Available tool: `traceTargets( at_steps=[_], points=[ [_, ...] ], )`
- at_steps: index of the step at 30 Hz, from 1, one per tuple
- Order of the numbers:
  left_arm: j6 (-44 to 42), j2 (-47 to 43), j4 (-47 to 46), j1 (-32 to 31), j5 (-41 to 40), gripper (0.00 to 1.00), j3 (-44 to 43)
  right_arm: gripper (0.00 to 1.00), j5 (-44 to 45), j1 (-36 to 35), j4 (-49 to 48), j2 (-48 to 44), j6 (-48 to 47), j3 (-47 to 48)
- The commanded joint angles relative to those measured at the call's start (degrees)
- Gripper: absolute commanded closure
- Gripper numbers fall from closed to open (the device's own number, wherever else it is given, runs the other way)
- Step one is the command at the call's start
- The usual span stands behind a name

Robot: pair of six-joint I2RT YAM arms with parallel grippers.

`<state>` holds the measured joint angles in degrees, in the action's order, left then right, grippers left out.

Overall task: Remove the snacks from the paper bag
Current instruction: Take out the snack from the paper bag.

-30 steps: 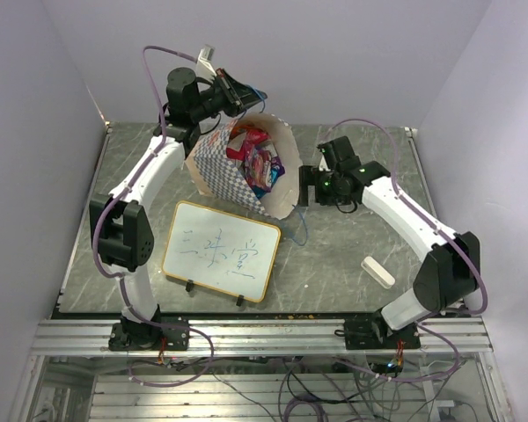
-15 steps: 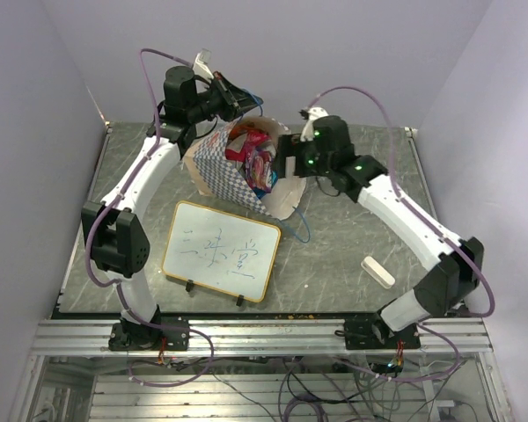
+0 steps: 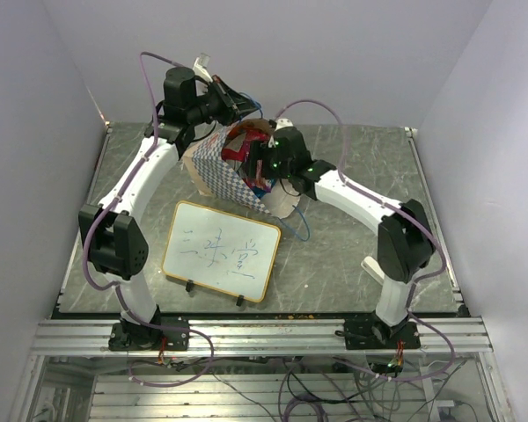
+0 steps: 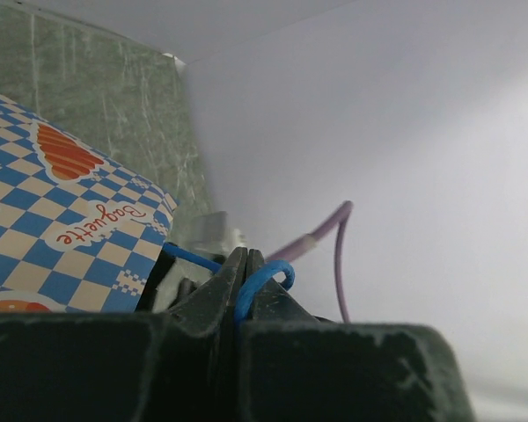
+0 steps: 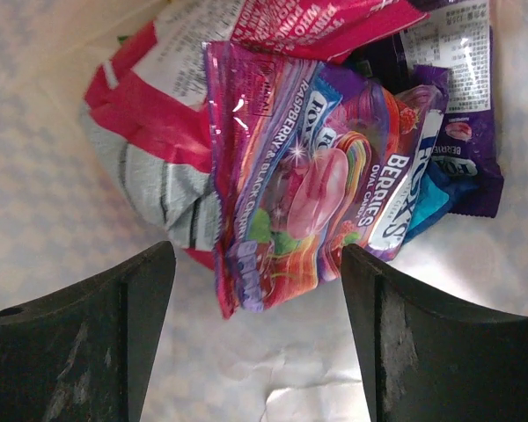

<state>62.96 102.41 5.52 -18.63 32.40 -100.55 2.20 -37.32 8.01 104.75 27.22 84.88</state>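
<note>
Paper bag (image 3: 216,171): stood at whiteboard's (image 3: 220,251) 12 o'clock.
Left gripper (image 4: 244,264): clamped on blue cord handle (image 4: 266,274).
Right gripper (image 5: 257,268): spread wide over purple berry packet (image 5: 308,176).

— How much of the snacks (image 3: 245,139) shows from above?
— Little. The right gripper (image 3: 262,165) sits in the mouth of the tall tan paper bag with the blue-white chequered band (image 3: 216,171), its fingertips hidden under its own wrist.
— Its wrist view?
— The pink-purple shiny berries packet (image 5: 308,176) overlaps the red-and-white packet (image 5: 150,132) and most of the blue-teal packet (image 5: 436,198); the magenta packet (image 5: 326,18) is cut by the top edge.
— The left wrist?
— The left gripper (image 4: 242,264) shows dark fingers (image 4: 114,369) blurred across the bottom, and the thin blue cord handle (image 4: 260,280) loops up between them.
— The small white block (image 3: 367,264)?
— Mostly behind the right arm's elbow
</note>
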Motion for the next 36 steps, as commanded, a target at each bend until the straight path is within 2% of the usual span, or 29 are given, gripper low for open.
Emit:
traceTargets(
  at_steps=[1,5,7,10,13,19,22,30,36],
  points=[
    [-0.3,-2.8,0.0,-0.6,0.4,0.93,0.0,0.25,2.3,-0.7,-2.6,3.7,-1.4,3.1],
    [-1.3,-3.2,0.7,-0.6,0.1,0.93,0.3,0.25,3.4,-0.9,-1.0,6.5,-0.2,5.2],
    [-2.0,-3.0,2.9,-0.7,-0.9,0.93,-0.5,0.31,3.0,-1.0,0.1,8.1,0.2,6.1],
    [-1.0,-2.6,3.8,-0.8,-1.7,0.93,-1.2,0.33,2.3,-1.0,2.7,9.2,-0.1,7.7],
    [-1.5,-2.7,4.1,-0.8,-2.3,0.93,-1.3,0.45,1.1,-0.8,0.7,8.8,-1.3,6.6],
    [-2.4,-3.2,3.7,-0.8,-1.6,0.93,-0.5,0.88,-0.7,-0.8,2.8,10.3,-3.4,10.3],
    [-2.9,-2.8,3.6,-0.7,-1.5,0.93,-0.9,1.00,-1.0,-0.4,3.2,9.8,-4.6,11.8],
    [-6.1,0.2,6.3,-0.2,-1.6,0.93,-6.7,1.00,-6.9,2.3,3.8,4.2,-6.0,10.0],
    [-5.7,0.5,7.6,1.1,-0.6,0.93,-5.7,1.00,-9.0,3.8,5.3,-1.3,-5.7,7.7]
  ],
)
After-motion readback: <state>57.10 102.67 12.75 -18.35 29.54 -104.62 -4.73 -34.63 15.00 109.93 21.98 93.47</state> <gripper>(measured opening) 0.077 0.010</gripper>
